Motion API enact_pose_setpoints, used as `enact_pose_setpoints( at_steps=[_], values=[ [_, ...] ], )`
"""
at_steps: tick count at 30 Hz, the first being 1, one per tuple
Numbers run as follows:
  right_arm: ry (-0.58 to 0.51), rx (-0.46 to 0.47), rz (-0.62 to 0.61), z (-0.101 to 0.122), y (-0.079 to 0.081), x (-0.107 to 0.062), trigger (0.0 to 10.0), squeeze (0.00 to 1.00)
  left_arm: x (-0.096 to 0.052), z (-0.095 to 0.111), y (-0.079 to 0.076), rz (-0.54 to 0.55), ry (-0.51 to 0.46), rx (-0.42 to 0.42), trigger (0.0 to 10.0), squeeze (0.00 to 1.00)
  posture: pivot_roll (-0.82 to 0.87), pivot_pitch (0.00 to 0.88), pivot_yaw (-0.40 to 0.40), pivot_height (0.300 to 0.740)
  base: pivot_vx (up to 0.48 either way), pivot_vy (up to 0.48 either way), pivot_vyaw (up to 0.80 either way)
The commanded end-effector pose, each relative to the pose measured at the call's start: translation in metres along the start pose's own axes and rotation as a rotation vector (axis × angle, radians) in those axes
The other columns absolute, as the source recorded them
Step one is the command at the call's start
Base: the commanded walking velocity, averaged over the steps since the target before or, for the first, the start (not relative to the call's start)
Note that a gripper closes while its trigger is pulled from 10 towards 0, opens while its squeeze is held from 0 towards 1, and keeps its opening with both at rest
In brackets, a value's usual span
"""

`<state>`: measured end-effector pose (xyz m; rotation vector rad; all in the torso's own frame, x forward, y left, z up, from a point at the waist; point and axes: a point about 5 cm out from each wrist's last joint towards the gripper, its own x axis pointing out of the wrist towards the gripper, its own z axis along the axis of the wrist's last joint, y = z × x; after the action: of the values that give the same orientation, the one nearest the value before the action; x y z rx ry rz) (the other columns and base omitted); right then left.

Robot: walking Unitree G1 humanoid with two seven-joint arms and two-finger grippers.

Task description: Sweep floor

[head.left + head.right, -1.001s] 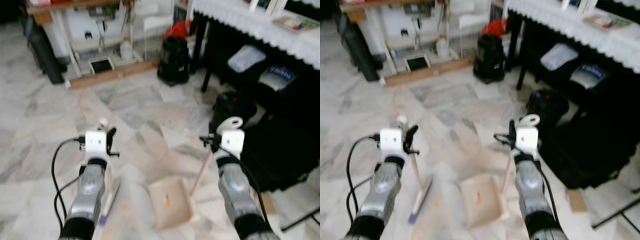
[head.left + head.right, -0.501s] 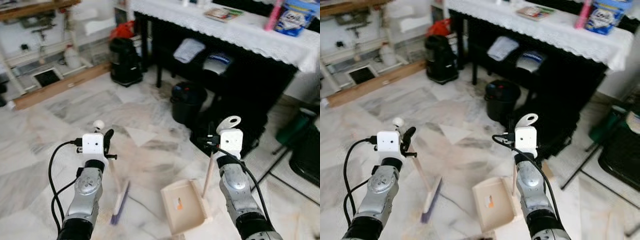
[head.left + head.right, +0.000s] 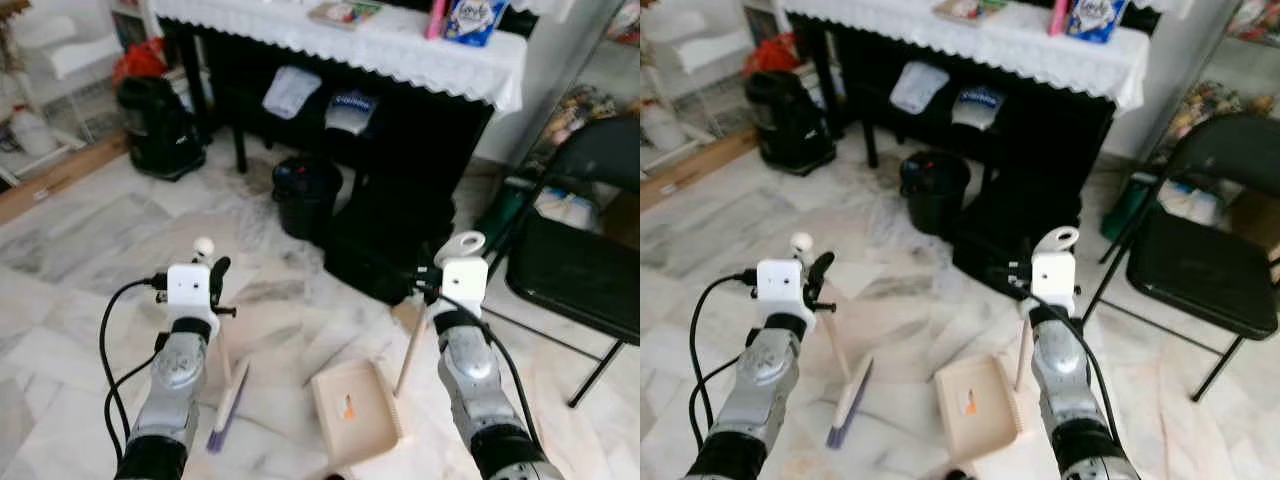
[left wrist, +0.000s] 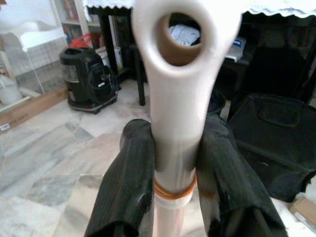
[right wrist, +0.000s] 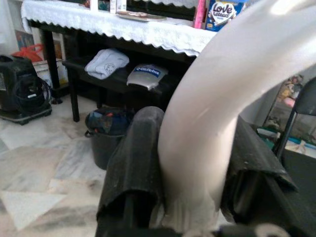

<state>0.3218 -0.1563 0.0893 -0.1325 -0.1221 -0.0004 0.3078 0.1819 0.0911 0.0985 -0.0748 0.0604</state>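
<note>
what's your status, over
Left gripper shut on beige broom handle. Right gripper shut on beige dustpan handle. Black folding chair close right.

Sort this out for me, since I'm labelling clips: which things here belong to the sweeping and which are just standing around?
For the sweeping:
- broom, held by the left gripper
- dustpan, its handle held by the right gripper
- marble floor

Standing around:
- folding chair
- black bin
- black bag
- table with white cloth
</note>
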Motion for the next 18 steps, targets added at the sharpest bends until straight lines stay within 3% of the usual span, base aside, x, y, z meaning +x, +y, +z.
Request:
enact_pose_setpoints(
  at_steps=[1, 18],
  values=[
    [-0.015, 0.007, -0.016, 0.0038, -0.0042, 0.0020, 10.0, 0.00, 0.0053, 0.0116, -0.0019, -0.002, -0.054, -0.005, 10.0, 0.00, -0.06, 0.052, -0.013, 0.740, 0.000, 0.000, -0.78],
    [-0.012, 0.006, -0.014, 0.0032, -0.0038, 0.0018, 10.0, 0.00, 0.0058, 0.0113, 0.0008, 0.017, -0.049, -0.018, 10.0, 0.00, -0.06, 0.056, -0.015, 0.740, 0.000, 0.015, -0.78]
  ],
)
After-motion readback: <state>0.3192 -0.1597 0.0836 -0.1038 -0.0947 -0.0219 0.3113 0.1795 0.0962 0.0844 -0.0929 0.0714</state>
